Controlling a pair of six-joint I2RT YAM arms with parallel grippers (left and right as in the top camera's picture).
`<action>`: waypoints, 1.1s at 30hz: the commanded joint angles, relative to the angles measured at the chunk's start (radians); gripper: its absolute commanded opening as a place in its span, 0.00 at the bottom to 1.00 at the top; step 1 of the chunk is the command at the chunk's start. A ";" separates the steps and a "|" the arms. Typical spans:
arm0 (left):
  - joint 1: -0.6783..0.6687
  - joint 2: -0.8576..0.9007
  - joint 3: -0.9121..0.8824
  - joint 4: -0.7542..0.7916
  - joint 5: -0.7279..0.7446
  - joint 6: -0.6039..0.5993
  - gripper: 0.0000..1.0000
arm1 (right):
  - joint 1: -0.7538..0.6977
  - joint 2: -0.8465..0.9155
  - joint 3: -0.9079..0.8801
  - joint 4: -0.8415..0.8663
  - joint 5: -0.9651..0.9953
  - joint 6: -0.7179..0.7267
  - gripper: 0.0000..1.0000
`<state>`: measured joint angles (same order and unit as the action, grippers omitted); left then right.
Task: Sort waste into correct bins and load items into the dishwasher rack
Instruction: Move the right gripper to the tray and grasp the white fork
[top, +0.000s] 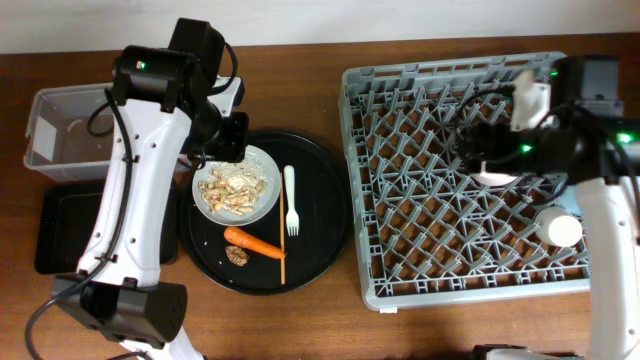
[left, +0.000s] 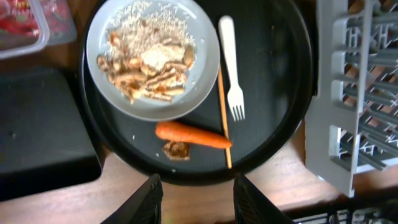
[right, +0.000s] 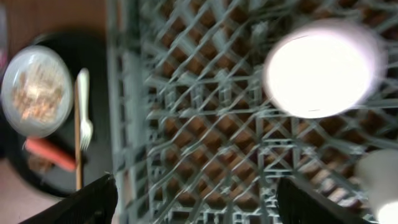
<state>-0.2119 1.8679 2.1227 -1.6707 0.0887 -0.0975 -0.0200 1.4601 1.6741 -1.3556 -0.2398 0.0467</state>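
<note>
- Well, at the far left a clear rectangular plastic box (top: 45, 140) sits on the wooden table (top: 300, 320) with a red crinkled wrapper (left: 15, 22) inside. A shallow black rectangular tray (top: 65, 230) lies just beside it on the near side.
- The white left arm (top: 130, 190) rises from its base at the table's near edge, arches over both bins and bends down toward the middle.
- The left gripper (left: 198, 183) hangs over a large round black tray (top: 320, 230), jaws parted with nothing between them.
- On that round tray is a pale grey round plate (top: 266, 168) heaped with beige crumbly food scraps (top: 232, 188).
- A white plastic fork (top: 290, 200) lies just right of the plate, with a thin wooden chopstick (top: 283, 250) alongside.
- A small orange carrot (top: 252, 241) and a small brown lump (top: 237, 256) lie nearer the tray's rim.
- A large grey plastic grid rack (top: 420, 230) fills the right side.
- The right arm (top: 610, 210) reaches in from the right over the rack. The right gripper (right: 196, 183) is spread wide and empty.
- A round pinkish bowl (right: 320, 68), blurred, rests in the rack near that gripper, and a pale cup (top: 557, 227) stands towards the rack's right side.
</note>
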 joint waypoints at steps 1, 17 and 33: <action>0.024 -0.022 0.002 -0.018 -0.093 -0.086 0.37 | 0.178 0.014 -0.008 0.014 -0.037 -0.005 0.84; 0.324 -0.024 0.002 -0.017 -0.085 -0.100 0.43 | 0.766 0.617 -0.008 0.528 0.255 0.316 0.73; 0.324 -0.024 0.002 -0.014 -0.085 -0.100 0.43 | 0.766 0.782 -0.009 0.576 0.286 0.411 0.35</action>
<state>0.1097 1.8679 2.1227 -1.6867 0.0101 -0.1848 0.7414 2.2215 1.6650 -0.7799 0.0345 0.4454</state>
